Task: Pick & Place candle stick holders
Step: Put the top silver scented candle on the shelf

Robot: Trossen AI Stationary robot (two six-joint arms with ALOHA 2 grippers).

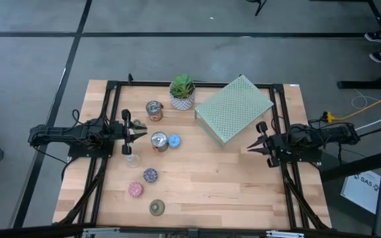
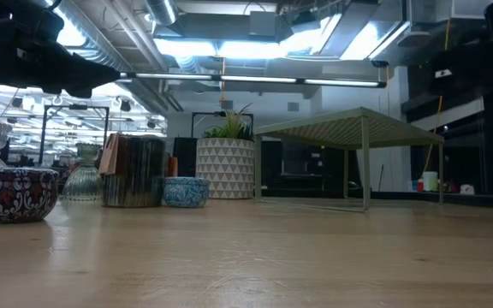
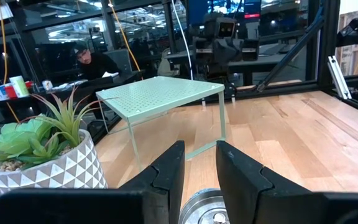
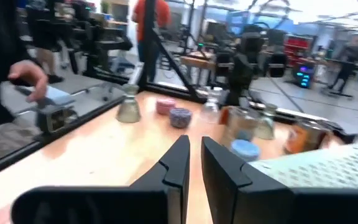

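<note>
Several small candle holders stand on the wooden table [image 1: 243, 192]: a silver-copper one [image 1: 153, 110] at the back, a second silver one [image 1: 159, 141] with a blue one [image 1: 174, 140] beside it, a clear glass one [image 1: 133, 158], a purple mosaic one [image 1: 150, 175], a pink one [image 1: 135, 190] and an olive-gold one [image 1: 157, 207]. My left gripper [image 1: 143, 134] is narrowly open just left of the second silver holder, whose rim [image 3: 205, 210] shows below its fingertips. My right gripper [image 1: 251, 146] is shut and empty at the table's right, near the green slab.
A pale green perforated slab [image 1: 233, 109] stands on thin legs [image 2: 365, 162] at the back right. A green plant in a white patterned pot [image 1: 182, 92] stands at the back middle. A person's hand [image 4: 30, 74] shows beyond the table's edge in the right wrist view.
</note>
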